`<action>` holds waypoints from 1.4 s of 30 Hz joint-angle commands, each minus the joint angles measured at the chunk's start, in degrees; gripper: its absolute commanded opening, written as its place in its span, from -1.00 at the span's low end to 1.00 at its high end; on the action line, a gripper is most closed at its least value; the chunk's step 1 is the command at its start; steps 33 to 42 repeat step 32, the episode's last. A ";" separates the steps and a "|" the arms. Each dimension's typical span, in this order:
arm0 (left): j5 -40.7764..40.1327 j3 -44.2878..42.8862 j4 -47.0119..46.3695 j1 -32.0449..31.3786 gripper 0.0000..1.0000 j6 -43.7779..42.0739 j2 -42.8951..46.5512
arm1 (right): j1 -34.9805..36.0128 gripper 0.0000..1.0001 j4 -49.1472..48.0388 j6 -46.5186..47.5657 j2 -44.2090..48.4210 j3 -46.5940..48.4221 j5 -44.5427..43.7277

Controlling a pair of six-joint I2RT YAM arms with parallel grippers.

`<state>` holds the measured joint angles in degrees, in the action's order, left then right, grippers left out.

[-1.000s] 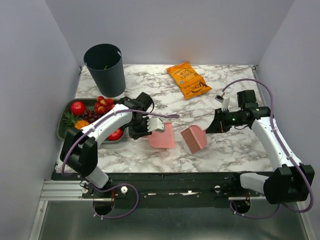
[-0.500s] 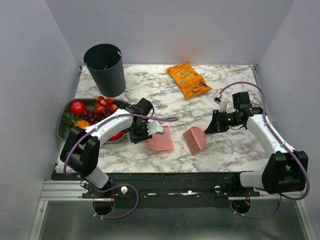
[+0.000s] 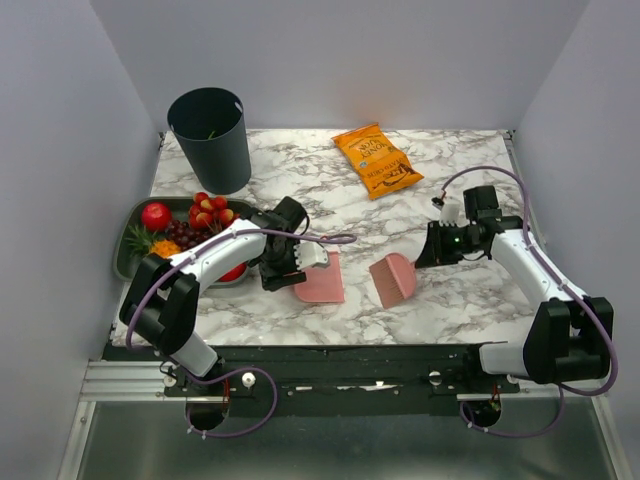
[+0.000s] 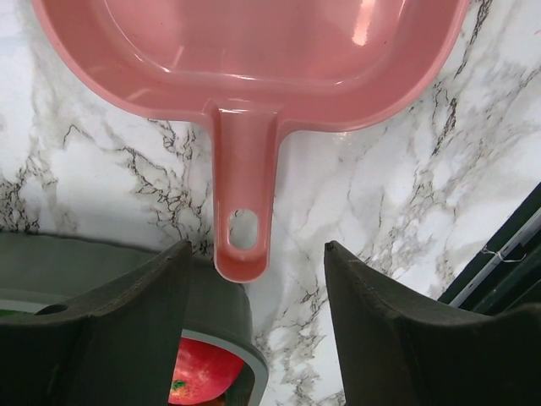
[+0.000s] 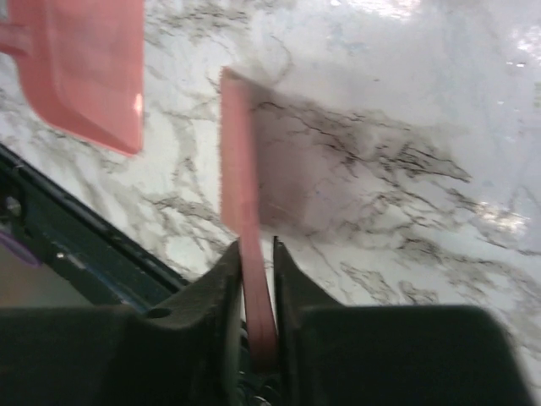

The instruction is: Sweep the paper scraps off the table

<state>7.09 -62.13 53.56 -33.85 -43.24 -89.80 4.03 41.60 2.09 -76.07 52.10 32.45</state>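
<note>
Left tool, released: its dark fingers stand on either side of the handle of the pink dustpan without touching it. Right tool, clenched on the pink brush. The dustpan lies flat on the worktop, which is white marble pattern with grey veins and a black front edge, enclosed by pale lilac walls. The brush is held near the dustpan's right. Behind stand a dark bin and an orange snack bag; a grey tray of toy fruits sits at the left edge. Of the paper scraps, only a possible green fleck shows, inside the bin, well apart from both tools. Only the left wrist view shows the gaps beside the handle; only the right wrist view shows the brush pinched edge-on.
</note>
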 commanded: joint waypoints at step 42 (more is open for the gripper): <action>10.57 -15.38 -4.87 6.86 0.97 21.53 0.68 | -1.66 0.99 9.03 -8.77 4.53 25.78 -25.15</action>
